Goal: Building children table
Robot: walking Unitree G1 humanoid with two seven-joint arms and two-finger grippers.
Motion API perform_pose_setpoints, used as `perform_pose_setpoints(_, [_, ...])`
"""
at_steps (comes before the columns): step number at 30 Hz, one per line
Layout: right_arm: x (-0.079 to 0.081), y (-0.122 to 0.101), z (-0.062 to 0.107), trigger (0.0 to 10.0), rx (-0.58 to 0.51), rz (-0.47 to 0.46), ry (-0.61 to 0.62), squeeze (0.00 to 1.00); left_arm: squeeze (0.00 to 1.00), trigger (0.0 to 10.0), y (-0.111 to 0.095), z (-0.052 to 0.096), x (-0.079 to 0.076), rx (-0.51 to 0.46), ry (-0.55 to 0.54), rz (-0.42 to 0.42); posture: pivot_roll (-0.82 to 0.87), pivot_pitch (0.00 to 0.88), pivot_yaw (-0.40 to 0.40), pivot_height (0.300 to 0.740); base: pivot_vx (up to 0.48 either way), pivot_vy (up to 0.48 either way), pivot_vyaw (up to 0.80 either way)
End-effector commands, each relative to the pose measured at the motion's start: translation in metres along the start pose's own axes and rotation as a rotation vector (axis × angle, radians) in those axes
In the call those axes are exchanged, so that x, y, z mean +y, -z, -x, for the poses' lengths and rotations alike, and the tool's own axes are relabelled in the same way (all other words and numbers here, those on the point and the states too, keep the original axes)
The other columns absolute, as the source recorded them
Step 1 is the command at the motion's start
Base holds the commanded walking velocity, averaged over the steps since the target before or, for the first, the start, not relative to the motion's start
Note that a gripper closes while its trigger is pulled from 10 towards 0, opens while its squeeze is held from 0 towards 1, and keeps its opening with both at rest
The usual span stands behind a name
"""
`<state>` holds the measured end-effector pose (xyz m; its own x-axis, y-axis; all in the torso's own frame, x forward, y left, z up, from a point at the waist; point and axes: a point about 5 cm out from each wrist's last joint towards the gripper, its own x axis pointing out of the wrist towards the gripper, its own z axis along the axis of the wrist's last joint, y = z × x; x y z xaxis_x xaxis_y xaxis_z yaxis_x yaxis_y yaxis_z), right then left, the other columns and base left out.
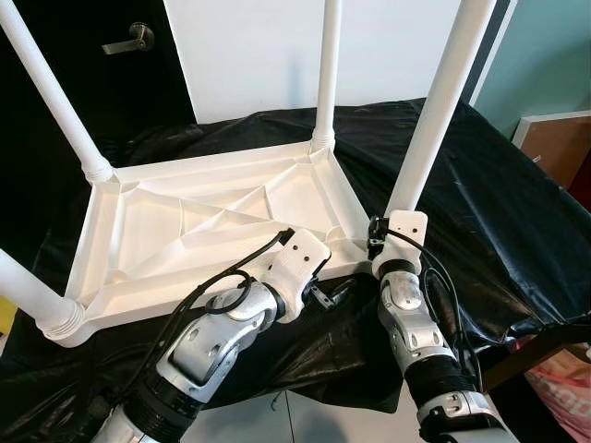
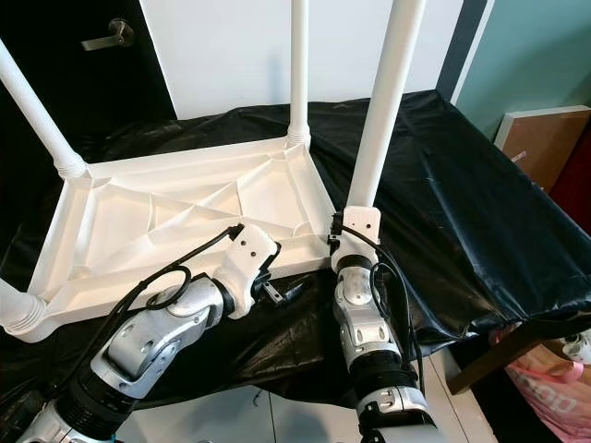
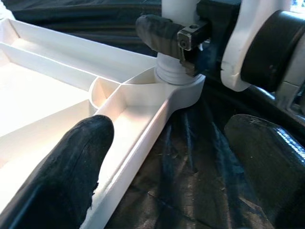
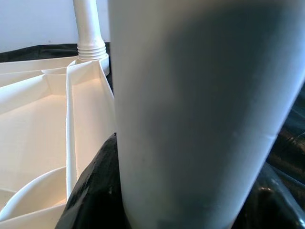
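On the black sheet (image 1: 480, 212), the tabletop (image 1: 212, 231) lay upside down in the left eye view, with three legs standing at its other corners. At its near right corner, the right gripper (image 1: 395, 242) was clamped round the base of the fourth leg (image 1: 434, 111). The left gripper (image 1: 334, 292) sat just beside the same corner, at the tabletop's near edge.

Right eye view: same arrangement; the fourth leg leaned slightly away from the tabletop's centre.

Left wrist view: the left gripper's fingers (image 3: 71, 167) stood apart, one over the tabletop's rim, the other above the sheet, holding nothing. The leg's threaded collar (image 3: 172, 74) met the corner socket (image 3: 183, 93), with a right finger wrapped around it.

Right wrist view: the leg lay close against the camera, a black finger (image 4: 97, 191) on it; the far right leg (image 4: 88, 28) stood behind.

Assessment: the leg appeared seated but possibly not tight. Good practice would be bracing the tabletop's rim with the left gripper, keeping the leg square to the socket, and turning without cross-threading.
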<state>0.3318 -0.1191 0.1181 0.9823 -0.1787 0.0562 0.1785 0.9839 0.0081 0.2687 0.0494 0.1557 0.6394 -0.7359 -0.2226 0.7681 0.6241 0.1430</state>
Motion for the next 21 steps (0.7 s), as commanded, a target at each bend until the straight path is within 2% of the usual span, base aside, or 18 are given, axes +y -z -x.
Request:
perform_pose_setpoints(1, [-0.004,0.018,0.006,10.0,0.081,0.020,0.011,0.00,0.00,10.0,0.000,-0.001,0.000,0.009,0.077,-0.008,-0.09,0.048,0.008,0.740,0.000,0.000,0.00])
perform_pose_setpoints(2, [-0.003,0.015,0.005,10.0,0.065,0.013,-0.006,1.00,0.00,10.0,-0.001,-0.001,-0.001,0.007,0.076,-0.008,-0.09,0.044,0.007,0.740,0.000,0.000,0.00])
perform_pose_setpoints(5, [-0.003,0.006,0.005,10.0,0.001,0.006,-0.054,1.00,0.00,10.0,0.000,-0.001,-0.001,0.005,0.074,-0.012,-0.09,0.029,0.005,0.740,0.000,0.000,0.00])
perform_pose_setpoints(15, [-0.016,0.000,0.017,10.0,-0.056,-0.022,-0.160,1.00,0.00,10.0,-0.002,-0.002,0.005,-0.012,0.060,-0.021,-0.10,0.000,-0.001,0.740,0.000,0.000,0.00])
perform_pose_setpoints(16, [-0.021,-0.001,0.021,10.0,-0.059,-0.050,-0.230,0.00,0.00,10.0,-0.003,-0.002,0.006,-0.012,0.058,-0.022,-0.10,0.000,0.000,0.740,0.000,0.000,0.00])
perform_pose_setpoints(21, [-0.027,-0.001,0.022,10.0,-0.054,-0.057,-0.350,0.00,0.00,10.0,-0.003,-0.002,0.005,-0.013,0.069,-0.025,-0.09,0.000,0.002,0.740,0.000,0.000,0.00])
